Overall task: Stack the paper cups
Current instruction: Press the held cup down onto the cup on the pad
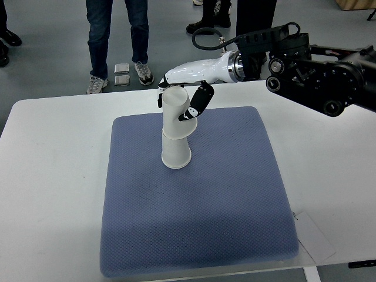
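Near the far edge of the blue textured foam pad (pixel 194 211), the right robot hand (pixel 182 100) grips the upper white paper cup (pixel 175 114). The white-shelled arm enters from the picture's right, behind a black jointed assembly (pixel 320 76). The fingers are curled around the cup: a black-tipped finger (pixel 197 103) presses the cup's right wall, and further fingers show at its left side. The hand therefore holds the cup above the open rim.

The upper white paper cup is tilted, its closed base leaning toward the far left, and its open mouth sits over the lower white paper cup (pixel 175 151). The lower cup stands on the pad with its wide end down, directly beneath the hand. Whether the two cups are fully seated cannot be told.

The pad lies on the white worktop (pixel 53 176). Beyond the worktop, the legs and shoes of standing persons (pixel 117 35) show on the grey floor (pixel 53 59).
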You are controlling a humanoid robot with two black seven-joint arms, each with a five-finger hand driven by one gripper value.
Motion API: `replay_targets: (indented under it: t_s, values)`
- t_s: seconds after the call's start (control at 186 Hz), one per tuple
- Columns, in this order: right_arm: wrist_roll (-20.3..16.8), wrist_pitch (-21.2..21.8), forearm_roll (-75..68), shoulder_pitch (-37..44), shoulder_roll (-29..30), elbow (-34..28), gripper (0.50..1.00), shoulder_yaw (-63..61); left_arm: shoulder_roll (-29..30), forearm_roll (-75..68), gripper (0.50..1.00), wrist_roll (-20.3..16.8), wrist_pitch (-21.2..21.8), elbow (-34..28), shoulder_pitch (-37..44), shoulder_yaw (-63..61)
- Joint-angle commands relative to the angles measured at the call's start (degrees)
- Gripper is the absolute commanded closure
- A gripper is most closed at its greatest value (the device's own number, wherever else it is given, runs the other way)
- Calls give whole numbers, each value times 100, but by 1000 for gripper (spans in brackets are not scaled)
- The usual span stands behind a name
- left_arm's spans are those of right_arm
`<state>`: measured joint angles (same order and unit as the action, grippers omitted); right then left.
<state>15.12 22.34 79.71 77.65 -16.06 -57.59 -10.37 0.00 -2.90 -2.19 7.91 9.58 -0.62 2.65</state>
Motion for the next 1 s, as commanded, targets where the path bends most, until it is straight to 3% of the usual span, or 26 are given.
replay_targets:
  t_s: [0.0, 0.993]
  values:
    - [0, -1, 1, -5, 16, 2, 1000, 0, 0, 0, 500, -1, 0, 0, 1, -1]
    - [-26, -19, -26, -207, 262, 11, 1000, -9, 0, 0, 500, -1, 0, 0, 1, -1]
